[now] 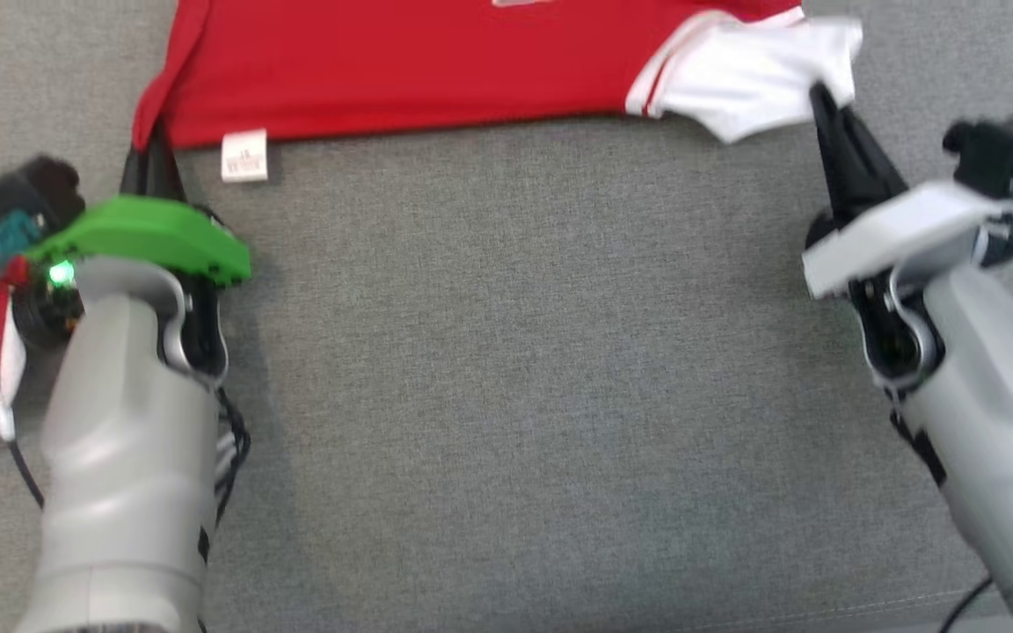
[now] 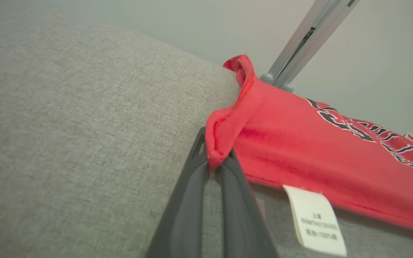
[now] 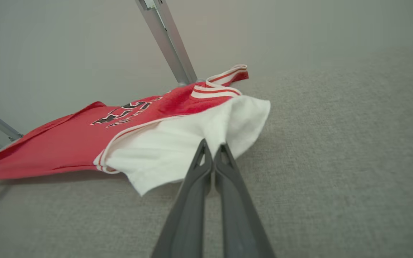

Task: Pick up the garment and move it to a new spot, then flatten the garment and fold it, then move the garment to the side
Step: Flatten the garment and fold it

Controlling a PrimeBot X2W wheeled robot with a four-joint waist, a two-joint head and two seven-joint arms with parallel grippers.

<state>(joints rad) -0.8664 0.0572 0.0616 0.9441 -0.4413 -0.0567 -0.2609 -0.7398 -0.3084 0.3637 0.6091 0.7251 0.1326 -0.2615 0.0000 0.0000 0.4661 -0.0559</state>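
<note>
At the far edge of the grey surface (image 1: 506, 369), the red garment (image 1: 401, 70) is held up along its near edge while the left gripper (image 1: 151, 141) is pinching its red corner (image 2: 222, 132) and the right gripper (image 1: 820, 95) is pinching its white sleeve (image 1: 753, 83).

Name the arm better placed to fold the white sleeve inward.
Right, probably: the right gripper is shut on the white sleeve, while the left gripper pinches the red hem corner.

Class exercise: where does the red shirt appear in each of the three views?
Head view: shirt along the top edge.
Left wrist view: right half, corner pinched in the left hand.
Right wrist view: left of centre, white sleeve in the right hand.
Shared landmark: the grey cloth underneath.
</note>
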